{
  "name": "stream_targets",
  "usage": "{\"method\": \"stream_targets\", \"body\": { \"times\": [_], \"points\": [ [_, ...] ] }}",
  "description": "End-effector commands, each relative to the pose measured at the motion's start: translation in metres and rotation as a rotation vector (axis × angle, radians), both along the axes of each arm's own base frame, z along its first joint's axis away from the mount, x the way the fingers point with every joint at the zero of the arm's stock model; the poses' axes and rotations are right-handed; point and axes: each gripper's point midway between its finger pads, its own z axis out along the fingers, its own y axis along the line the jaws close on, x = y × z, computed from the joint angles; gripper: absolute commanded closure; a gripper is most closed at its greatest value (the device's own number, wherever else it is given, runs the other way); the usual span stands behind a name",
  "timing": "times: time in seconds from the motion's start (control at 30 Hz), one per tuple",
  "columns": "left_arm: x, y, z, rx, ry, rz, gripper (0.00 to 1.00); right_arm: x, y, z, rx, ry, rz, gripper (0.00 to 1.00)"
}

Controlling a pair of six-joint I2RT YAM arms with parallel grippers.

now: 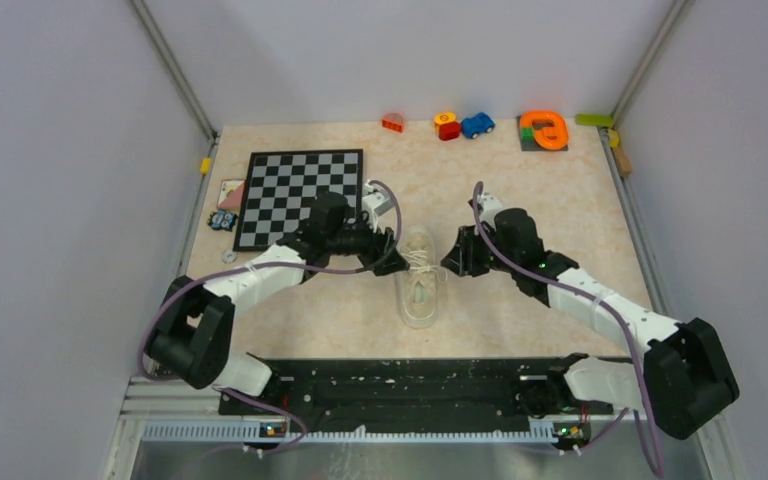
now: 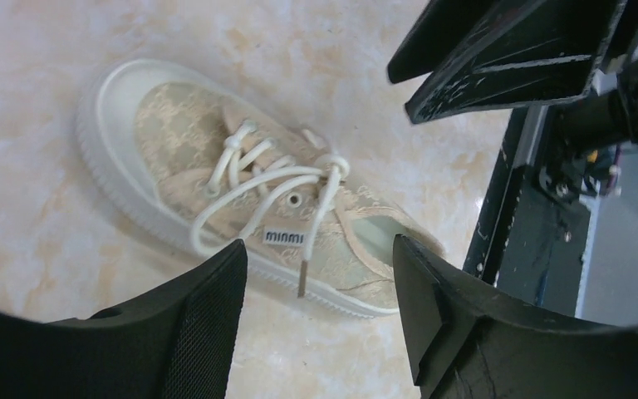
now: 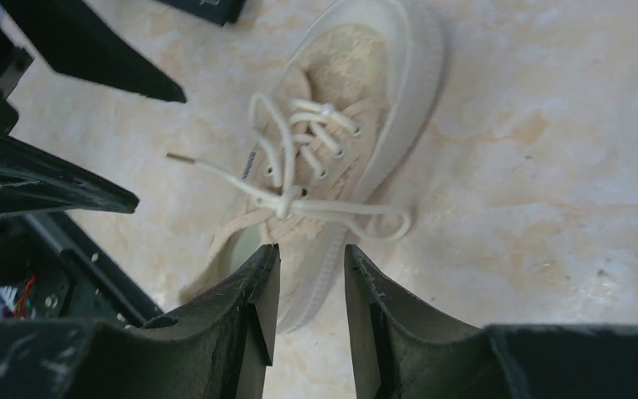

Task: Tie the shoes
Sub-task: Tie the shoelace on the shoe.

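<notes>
Spread wide, the left fingers grip nothing; the right fingers are parted more narrowly, empty too. Both hover just over the sneaker, one from each side. It sits upright on the marbled surface, toe away from the arm bases. The white laces meet in a knot, one loop draped over the side, one tip loose. The chessboard lies off left.

Left fingers wide apart, right fingers narrowly apart, both empty.
</notes>
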Motion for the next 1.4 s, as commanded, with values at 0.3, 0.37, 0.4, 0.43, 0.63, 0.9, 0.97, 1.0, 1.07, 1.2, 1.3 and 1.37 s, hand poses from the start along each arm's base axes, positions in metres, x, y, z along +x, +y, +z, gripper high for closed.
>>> {"method": "stream_targets", "body": {
  "times": [0.3, 0.37, 0.4, 0.43, 0.63, 0.9, 0.97, 1.0, 1.07, 1.2, 1.3, 1.37],
  "points": [
    [0.027, -0.045, 0.020, 0.003, -0.230, -0.281, 0.32, -0.030, 0.041, 0.001, 0.253, -0.062, 0.120, 0.68],
    [0.031, -0.047, 0.009, 0.025, -0.182, -0.290, 0.33, -0.027, 0.042, 0.001, 0.254, -0.071, 0.100, 0.68],
    [0.033, -0.048, 0.006, 0.027, -0.170, -0.289, 0.34, -0.024, 0.042, 0.000, 0.258, -0.074, 0.087, 0.68],
    [0.035, -0.050, 0.005, 0.023, -0.162, -0.288, 0.36, -0.023, 0.043, 0.000, 0.263, -0.075, 0.078, 0.68],
    [0.043, -0.051, 0.005, -0.056, -0.099, -0.267, 0.71, -0.015, 0.047, -0.005, 0.256, -0.067, 0.061, 0.68],
    [0.044, -0.050, -0.008, -0.039, -0.055, -0.269, 0.98, -0.012, 0.053, -0.012, 0.249, -0.058, 0.062, 0.69],
    [0.045, -0.049, -0.015, -0.022, -0.032, -0.263, 1.00, -0.010, 0.055, -0.012, 0.250, -0.056, 0.063, 0.69],
    [0.046, -0.048, -0.017, -0.017, -0.028, -0.260, 1.00, -0.010, 0.056, -0.013, 0.250, -0.055, 0.064, 0.69],
    [0.047, -0.048, -0.022, -0.009, -0.020, -0.253, 1.00, -0.009, 0.057, -0.014, 0.247, -0.053, 0.061, 0.70],
    [0.044, -0.044, -0.033, 0.023, 0.047, -0.249, 1.00, -0.006, 0.057, -0.014, 0.241, -0.057, 0.052, 0.70],
    [0.040, -0.042, -0.038, 0.038, 0.070, -0.247, 1.00, -0.003, 0.058, -0.014, 0.241, -0.060, 0.051, 0.70],
    [0.038, -0.040, -0.039, 0.040, 0.070, -0.250, 1.00, -0.003, 0.060, -0.013, 0.247, -0.060, 0.055, 0.70]
  ]
}}
